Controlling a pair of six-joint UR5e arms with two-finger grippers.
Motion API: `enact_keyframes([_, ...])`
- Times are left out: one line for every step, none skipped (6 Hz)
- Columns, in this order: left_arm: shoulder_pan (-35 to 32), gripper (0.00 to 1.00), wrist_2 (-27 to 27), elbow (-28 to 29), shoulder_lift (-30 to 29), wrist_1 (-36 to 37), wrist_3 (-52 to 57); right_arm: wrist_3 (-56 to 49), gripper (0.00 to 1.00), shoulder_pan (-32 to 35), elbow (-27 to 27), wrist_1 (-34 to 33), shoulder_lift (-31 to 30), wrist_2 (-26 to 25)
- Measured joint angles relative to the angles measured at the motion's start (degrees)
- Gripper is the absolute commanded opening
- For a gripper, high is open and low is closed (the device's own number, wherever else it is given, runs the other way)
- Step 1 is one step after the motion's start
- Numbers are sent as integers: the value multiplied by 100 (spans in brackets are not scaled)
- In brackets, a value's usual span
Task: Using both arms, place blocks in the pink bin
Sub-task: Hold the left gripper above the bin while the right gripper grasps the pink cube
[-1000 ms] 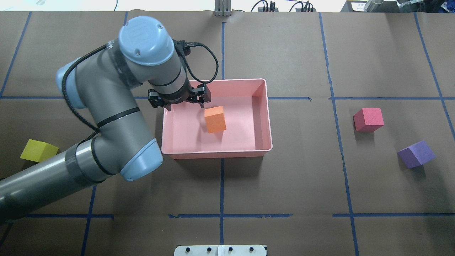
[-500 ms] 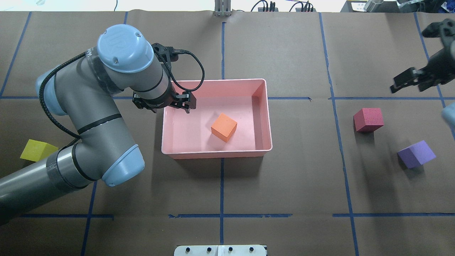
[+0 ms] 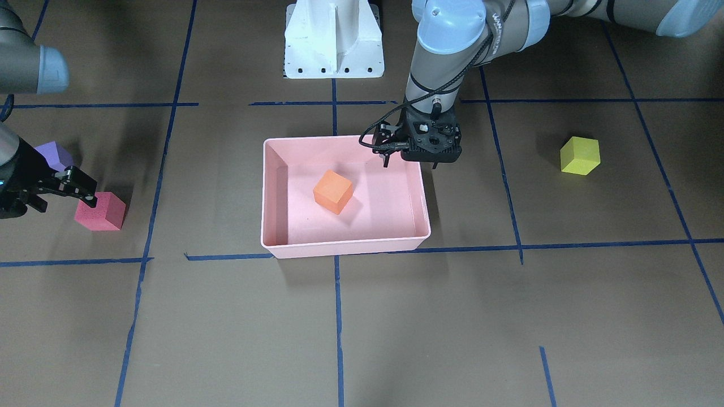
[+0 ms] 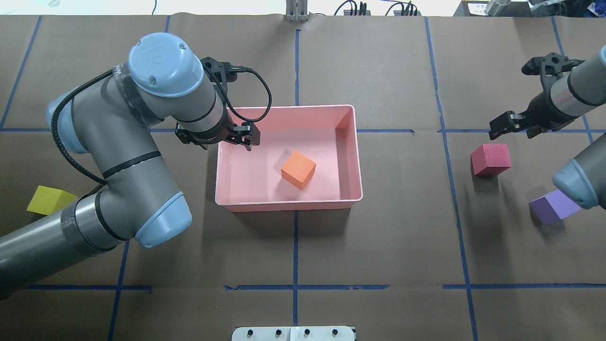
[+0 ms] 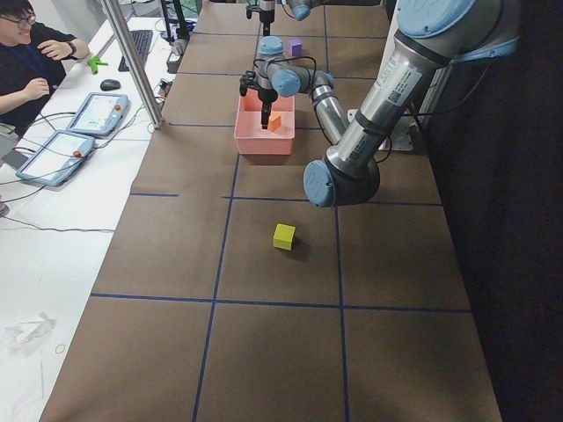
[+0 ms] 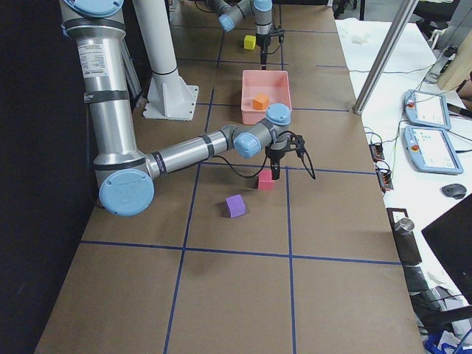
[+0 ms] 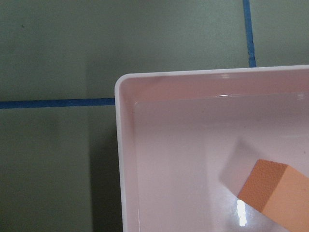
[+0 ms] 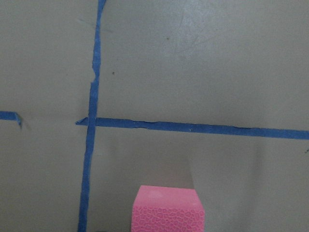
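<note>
Red foam block (image 4: 491,159) sits on the brown paper (image 4: 402,237), well apart from the pink bin (image 4: 289,204) on my right side. My right gripper (image 4: 513,127) hovers just beyond it, jaws apart and empty. Plan: centre over it, square the fingers to two flat faces, descend, squeeze lightly since foam gives. Left gripper (image 3: 410,164), also apart and empty, hangs over the bin's corner; the orange block (image 4: 298,169) lies inside.

robotics lab: paper-covered table (image 4: 378,237) with blue tape grid (image 4: 295,246), teach pendants (image 5: 95,112), operator (image 5: 31,66) at a side desk (image 5: 62,202)
</note>
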Motion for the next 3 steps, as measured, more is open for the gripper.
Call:
enact_keyframes([1,100,0,0,2,-26,4,5,100,-144,-76,5,10,-67])
enact_keyframes([1,100,0,3,9,-78,0,-5,100,-286,-155,9,14,-120])
enact_keyframes([1,100,0,5,14,-121,-11,-31,100,-400,-294,13,13,-174])
